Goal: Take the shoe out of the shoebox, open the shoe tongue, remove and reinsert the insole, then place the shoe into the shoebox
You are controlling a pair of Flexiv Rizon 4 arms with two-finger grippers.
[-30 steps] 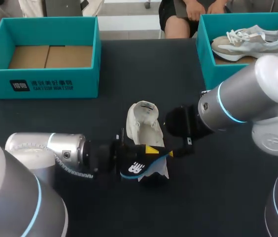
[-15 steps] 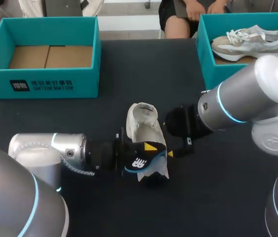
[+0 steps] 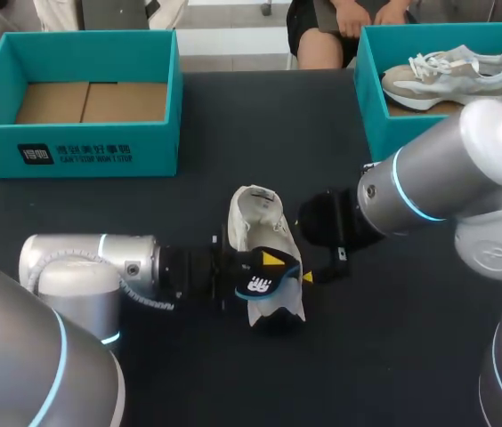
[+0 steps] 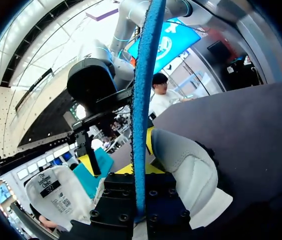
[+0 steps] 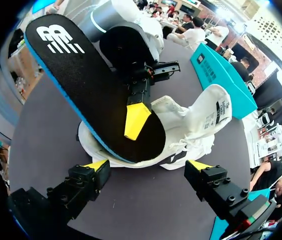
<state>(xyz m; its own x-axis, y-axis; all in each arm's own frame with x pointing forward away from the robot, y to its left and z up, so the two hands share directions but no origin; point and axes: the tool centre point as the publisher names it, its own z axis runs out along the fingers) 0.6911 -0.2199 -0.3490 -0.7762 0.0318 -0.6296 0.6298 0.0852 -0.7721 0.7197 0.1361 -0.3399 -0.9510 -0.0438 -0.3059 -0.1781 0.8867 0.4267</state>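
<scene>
A white shoe lies on the dark table, opening toward the near side. My left gripper is shut on its black insole with a blue edge, holding it just above the shoe's heel half. In the left wrist view the insole stands edge-on between the fingers of my left gripper, with the shoe beyond. My right gripper stands open at the shoe's side, both fingers to the right of it, neither touching it. The insole hangs ahead of it.
A teal shoebox with a bare cardboard floor stands at the far left. A second teal box at the far right holds another pale shoe. My right arm stretches across the table's right half.
My left arm has carried the insole a little to the right and farther over the shoe. The right gripper and the shoe have stayed put.
</scene>
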